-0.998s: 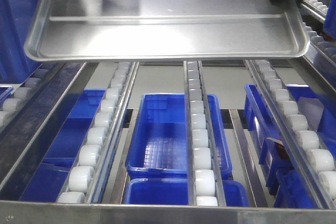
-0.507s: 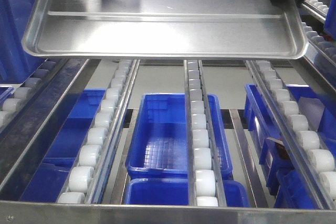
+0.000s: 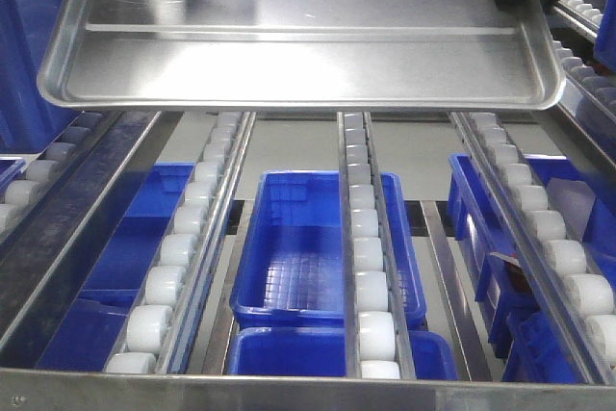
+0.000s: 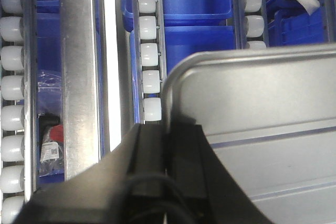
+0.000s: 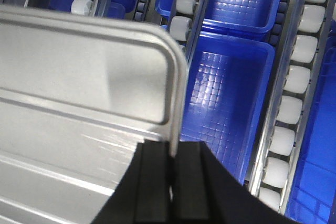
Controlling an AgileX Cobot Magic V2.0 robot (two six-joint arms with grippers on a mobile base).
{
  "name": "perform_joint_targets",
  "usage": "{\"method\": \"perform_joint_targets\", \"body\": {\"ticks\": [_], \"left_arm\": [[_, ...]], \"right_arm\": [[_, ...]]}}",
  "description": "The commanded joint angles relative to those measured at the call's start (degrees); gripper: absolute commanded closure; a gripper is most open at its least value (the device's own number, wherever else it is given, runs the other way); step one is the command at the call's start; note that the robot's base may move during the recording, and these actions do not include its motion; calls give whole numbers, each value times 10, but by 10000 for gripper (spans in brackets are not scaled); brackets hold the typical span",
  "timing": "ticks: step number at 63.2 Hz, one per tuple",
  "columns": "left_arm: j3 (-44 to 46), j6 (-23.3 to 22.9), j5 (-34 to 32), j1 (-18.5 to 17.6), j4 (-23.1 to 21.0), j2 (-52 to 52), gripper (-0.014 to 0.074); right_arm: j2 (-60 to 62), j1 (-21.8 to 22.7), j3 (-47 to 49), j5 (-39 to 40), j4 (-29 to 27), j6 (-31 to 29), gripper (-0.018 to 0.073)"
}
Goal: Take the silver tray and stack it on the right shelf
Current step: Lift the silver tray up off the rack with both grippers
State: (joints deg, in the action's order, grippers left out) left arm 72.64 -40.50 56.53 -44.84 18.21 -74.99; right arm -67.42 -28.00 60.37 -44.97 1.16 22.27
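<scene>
Left gripper [image 4: 167, 129] is pinching the short rim of the silver tray [image 4: 262, 93] near one corner, with one finger above the rim and one below. Right gripper [image 5: 172, 150] is doing the same on the opposite short rim. Both are pressed onto metal, nothing spread.

In the front view the tray is hanging between the two arms, floor and both ribs facing the camera, near edge tipping slightly down. It is sitting above the far end of the middle shelf, over the roller rails [image 3: 366, 267]. Can't tell whether the underside is touching any roller.

Blue bins [image 3: 318, 247] are showing through the gaps on the level below.

Reading this as the placing step: tray grabbed and carried, not yet set down.

The next move calls for both arms lowering together and level, so the tray is landing across at least two rails, then releasing in sync. The rails are sloping, so the tray is likely going to roll toward the front bar.
</scene>
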Motion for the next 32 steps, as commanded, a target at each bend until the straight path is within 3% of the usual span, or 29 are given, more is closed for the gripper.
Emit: {"method": "perform_joint_targets", "body": {"ticks": [1,32], "left_arm": [[18,-1,11,-1,43,20,697],[18,-1,11,-1,43,20,697]], "right_arm": [[17,3,21,11,32,-8,503],[17,3,21,11,32,-8,503]]}}
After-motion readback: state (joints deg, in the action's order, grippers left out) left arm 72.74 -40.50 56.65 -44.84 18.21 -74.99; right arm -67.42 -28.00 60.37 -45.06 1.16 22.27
